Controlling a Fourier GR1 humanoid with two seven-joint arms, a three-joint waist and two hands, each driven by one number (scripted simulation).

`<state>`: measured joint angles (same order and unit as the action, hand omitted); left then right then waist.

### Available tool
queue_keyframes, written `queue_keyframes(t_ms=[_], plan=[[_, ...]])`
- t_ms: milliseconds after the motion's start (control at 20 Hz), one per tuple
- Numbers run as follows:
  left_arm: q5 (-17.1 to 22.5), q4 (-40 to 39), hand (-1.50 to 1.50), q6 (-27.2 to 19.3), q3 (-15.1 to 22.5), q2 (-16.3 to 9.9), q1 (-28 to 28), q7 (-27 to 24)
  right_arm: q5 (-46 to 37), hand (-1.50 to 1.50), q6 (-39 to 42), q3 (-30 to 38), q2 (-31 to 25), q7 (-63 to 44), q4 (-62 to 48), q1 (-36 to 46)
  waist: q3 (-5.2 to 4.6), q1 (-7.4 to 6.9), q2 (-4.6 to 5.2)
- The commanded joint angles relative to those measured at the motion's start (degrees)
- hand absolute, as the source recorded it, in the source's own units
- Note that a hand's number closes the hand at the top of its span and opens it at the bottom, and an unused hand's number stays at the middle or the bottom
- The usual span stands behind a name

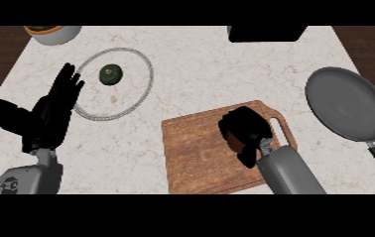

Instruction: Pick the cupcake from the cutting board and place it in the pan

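Right hand (245, 132) over the cutting board (198, 154), low centre-right of the frame, its fingers curled down around the cupcake (236, 141).

Only a brownish sliver of the cupcake shows under the black palm, on the board's right half; the rest is hidden. The grey pan (343, 109) lies at the right edge, well apart from the board. The left hand (53, 109) rests at the left, fingers straight and spread, beside a glass plate (139, 89).
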<state>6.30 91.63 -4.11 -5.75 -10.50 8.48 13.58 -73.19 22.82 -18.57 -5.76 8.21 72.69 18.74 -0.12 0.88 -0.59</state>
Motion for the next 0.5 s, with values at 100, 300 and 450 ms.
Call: queue_keyframes(t_ms=[100,300,450], plan=[[-0.5,1.9,0.00,-0.1,0.3,0.1,-2.6,-0.2,0.6,1.50,-4.0,8.4,1.5,-14.6,10.3,-11.4,0.08,1.24,-0.09],[0.7,0.4,0.00,0.6,-0.7,-0.3,-0.7,0.3,-2.7,1.50,-8.8,7.9,-1.7,-15.7,24.5,-13.7,0.05,1.20,0.03],[-0.1,1.9,0.00,-0.6,0.0,0.3,-1.1,1.4,-6.0,1.50,-7.7,5.4,-1.5,-19.4,36.5,-14.6,0.03,1.24,-0.24]])
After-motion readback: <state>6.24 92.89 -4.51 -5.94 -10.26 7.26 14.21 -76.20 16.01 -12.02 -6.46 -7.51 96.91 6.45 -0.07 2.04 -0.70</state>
